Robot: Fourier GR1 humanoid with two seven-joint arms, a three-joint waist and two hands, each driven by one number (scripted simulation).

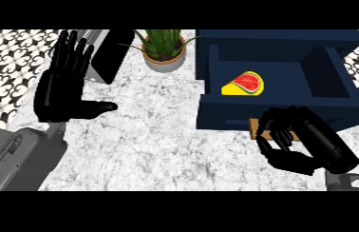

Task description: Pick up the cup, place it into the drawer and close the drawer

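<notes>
The dark blue drawer (210, 114) stands open at the right of the marble counter, with the watermelon-print cup lying inside it. Just in front of the drawer's front wall, my right hand (294, 145) is curled round the drawer's tan handle. Only a narrow strip of the handle shows at the hand's left side; the fingers hide the rest. My left hand (60, 91) rests open at the far left, fingers pointing up, away from both cup and drawer.
A potted plant (165, 50) stands at the back centre, close to the drawer's left wall. A dark boxy appliance (112, 55) sits behind my left hand. Bare marble counter (154, 131) lies between the two hands.
</notes>
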